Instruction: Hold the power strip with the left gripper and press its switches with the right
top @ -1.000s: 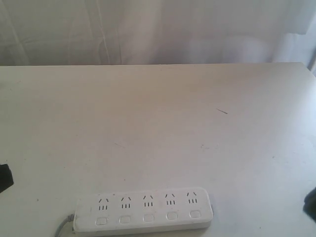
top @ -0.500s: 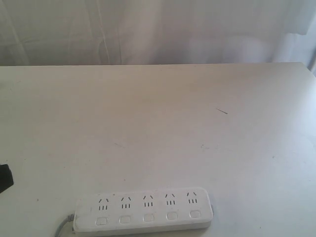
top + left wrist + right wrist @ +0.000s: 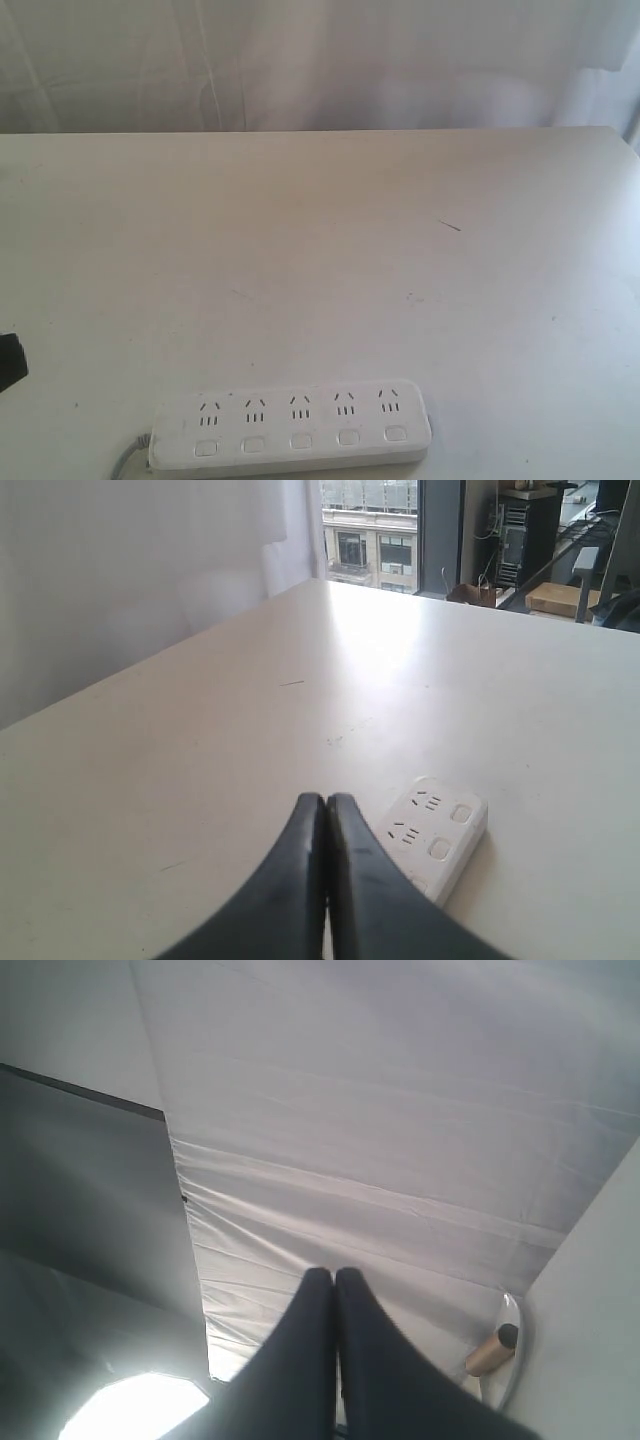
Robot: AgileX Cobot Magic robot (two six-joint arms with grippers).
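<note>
The white power strip lies flat along the table's near edge, its five switches in a row on the near side and a grey cord leaving its left end. A small black part of the left arm shows at the far left edge. In the left wrist view my left gripper is shut and empty, held above the table short of the power strip. In the right wrist view my right gripper is shut, pointing up at a white curtain, away from the table.
The white table runs back to a white curtain. A thin dark mark lies right of centre. The left wrist view shows a window and shelving beyond the table's far end.
The dark bit of the right arm at the right edge of the exterior view one second ago has gone out of view. The power strip and left arm have not moved.
</note>
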